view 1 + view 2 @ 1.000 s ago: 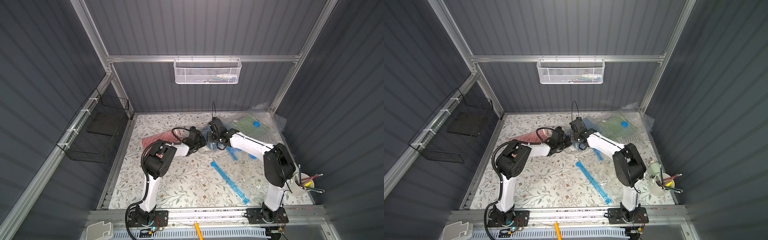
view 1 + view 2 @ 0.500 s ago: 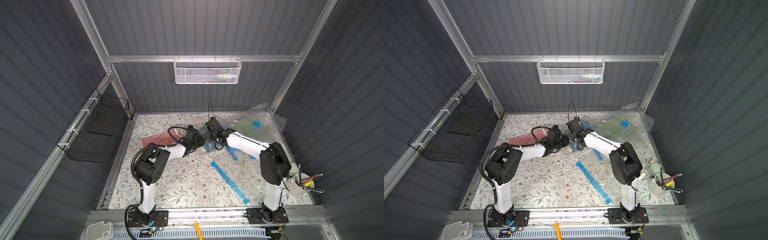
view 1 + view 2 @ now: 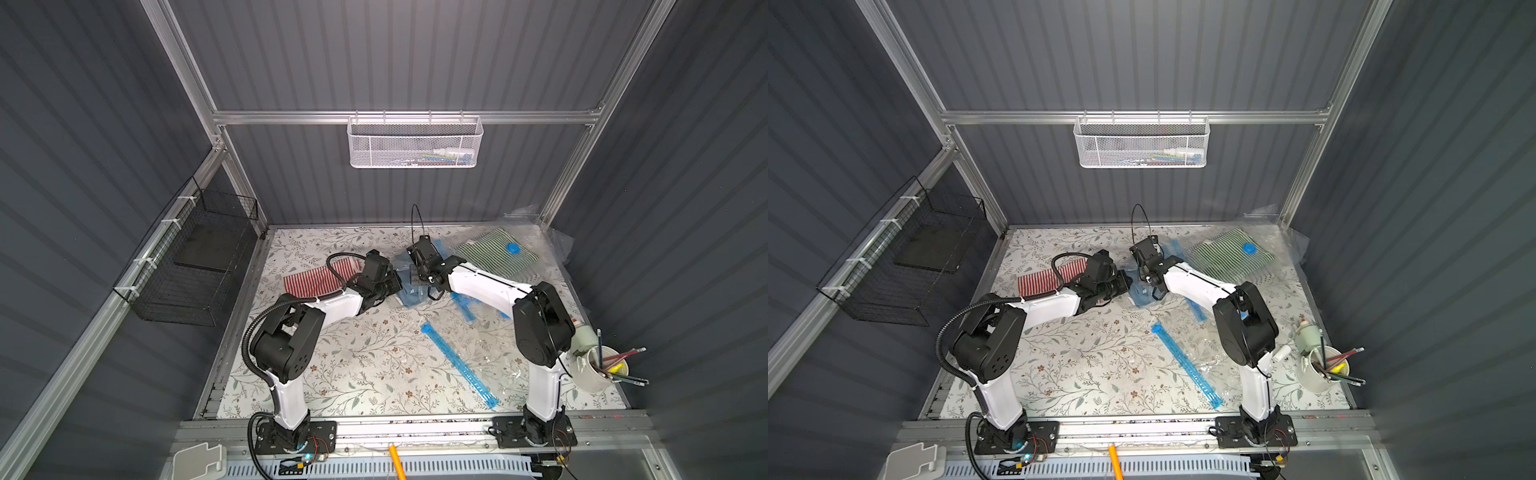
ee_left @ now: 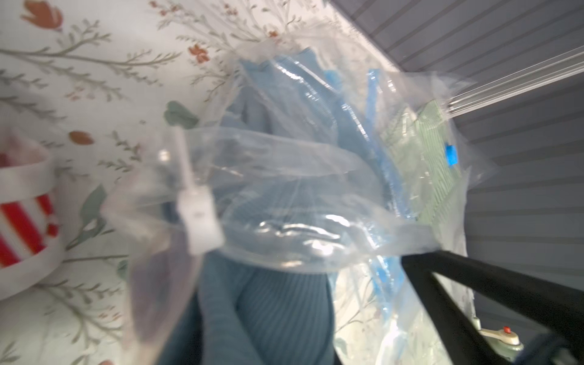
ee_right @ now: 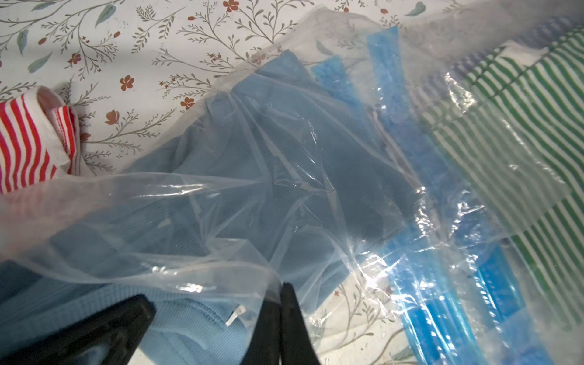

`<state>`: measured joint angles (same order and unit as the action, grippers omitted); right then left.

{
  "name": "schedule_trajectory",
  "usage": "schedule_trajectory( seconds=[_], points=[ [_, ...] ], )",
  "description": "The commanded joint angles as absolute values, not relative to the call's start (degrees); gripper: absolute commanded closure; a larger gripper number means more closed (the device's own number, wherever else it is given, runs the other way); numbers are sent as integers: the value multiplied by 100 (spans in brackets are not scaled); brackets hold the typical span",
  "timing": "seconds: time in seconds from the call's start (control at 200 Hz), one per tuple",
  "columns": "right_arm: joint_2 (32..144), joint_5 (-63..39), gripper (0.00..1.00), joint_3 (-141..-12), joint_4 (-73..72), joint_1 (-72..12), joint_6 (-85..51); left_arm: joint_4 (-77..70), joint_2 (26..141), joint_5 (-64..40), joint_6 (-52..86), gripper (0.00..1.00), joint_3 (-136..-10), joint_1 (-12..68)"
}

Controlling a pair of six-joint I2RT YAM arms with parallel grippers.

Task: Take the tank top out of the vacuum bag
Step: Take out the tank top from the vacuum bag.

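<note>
- Right now I have both arms meeting just below the middle of the frame in both top views, over the floral tabletop [image 3: 353, 365].
- My right pincer [image 5: 280, 295] has its jaws fully together. They pinch the clear film at the mouth of the vacuum bag [image 5: 221, 196] and hold it up off the surface.
- My left pincer [image 3: 395, 284] points at the bag from the left of the frame. Its tips are out of the left wrist view, but it is all but closed and the ribbed fabric runs straight into it. I read that as a grip on the tank top [image 4: 268, 316].
- That blue ribbed tank top lies between the two pincers. Its lighter hem, with a small white label [image 5: 235, 314], is outside the bag's mouth, and the rest is under the film.
- A white slider clip [image 4: 199, 221] sits on the rim of the bag's mouth.
- A red-and-white striped cloth [image 3: 316, 278] lies flat left of centre, beside my left arm and apart from the bag.
- A green-striped garment [image 3: 490, 255] rests in a second clear bag at the upper right of the tabletop, under a blue cap [image 3: 513, 248].
- A loose blue zip strip [image 3: 457, 365] runs diagonally, lower right of centre.
- A white cup of pencils [image 3: 598, 370] stands at the right edge.
</note>
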<state>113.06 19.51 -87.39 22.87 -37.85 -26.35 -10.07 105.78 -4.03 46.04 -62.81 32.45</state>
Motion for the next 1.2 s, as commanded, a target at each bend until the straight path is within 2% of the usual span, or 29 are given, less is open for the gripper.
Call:
schedule_trajectory(
  seconds=[0.0,0.075,0.095,0.145,0.24,0.415,0.565,0.735,0.916,1.051,1.196],
  points=[
    [11400,1908,100,-8911,2415,-3824,-2512,-905,10748,-641,4577,100,-6252,3186],
    [11392,1891,100,-8950,2390,-3886,-2433,-922,10841,-767,4597,99,-6252,3190],
    [11398,1890,100,-8967,2384,-3904,-2399,-931,10862,-784,4597,93,-6249,3190],
    [11417,1913,100,-9006,2399,-3944,-2350,-914,10902,-823,4588,69,-6254,3190],
    [11421,1848,100,-9046,2425,-3955,-2379,-878,10955,-836,4579,45,-6249,3190],
    [11364,1764,100,-9069,2423,-3968,-2424,-657,11055,-633,4544,31,-6256,3190],
    [11369,1664,100,-9134,2457,-3968,-2485,-785,11307,-808,4710,29,-6272,3134],
    [11338,1601,100,-9209,2480,-3982,-2513,-827,11467,-783,4838,18,-6251,3120],
    [11321,1518,100,-9366,2478,-4038,-2487,-1293,11747,-795,5083,12,-6157,3111],
    [11273,1470,100,-9421,2434,-4082,-2472,-1754,12054,-931,5391,12,-6146,3104],
    [11268,1489,100,-9475,2357,-4090,-2478,-2181,12467,-998,5599,18,-6254,3166]
  ],
)
